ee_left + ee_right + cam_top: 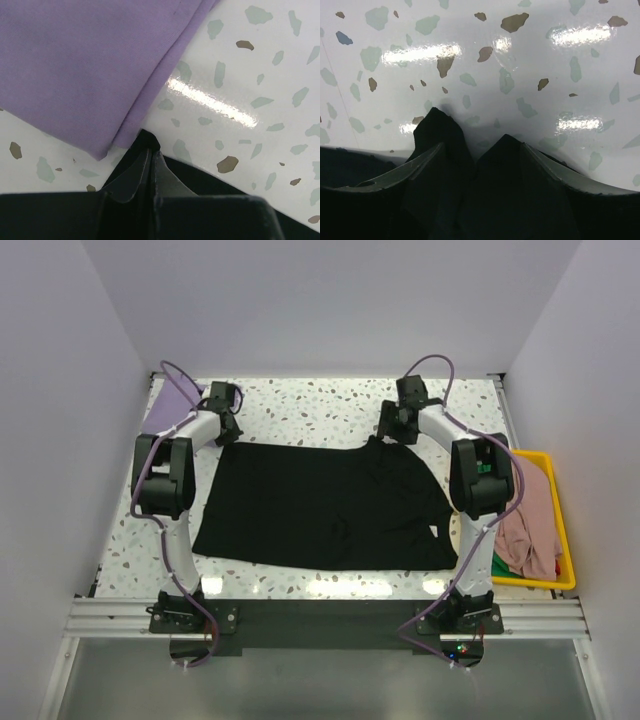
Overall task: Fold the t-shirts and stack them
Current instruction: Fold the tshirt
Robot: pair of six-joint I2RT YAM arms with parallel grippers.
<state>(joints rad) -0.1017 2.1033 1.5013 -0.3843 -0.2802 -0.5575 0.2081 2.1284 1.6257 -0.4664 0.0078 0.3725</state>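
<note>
A black t-shirt (320, 505) lies spread flat across the middle of the table. At its far left corner my left gripper (230, 428) is shut on the cloth; in the left wrist view its two fingers (129, 176) press together at the gripper tip (150, 152), with the black corner (145, 140) pinched between them. My right gripper (388, 432) is at the shirt's far right edge. It stands open (482, 152), its fingers (422, 161) set wide around two raised peaks of black cloth (440, 130). A lavender t-shirt (85, 65) lies folded just beyond the left gripper (172, 400).
A yellow bin (566, 540) stands on the table's right end and holds a dusty pink t-shirt (532, 520) and a green one (508, 566). The speckled white tabletop (300, 405) runs to the back wall. White walls close in on the left, right and back.
</note>
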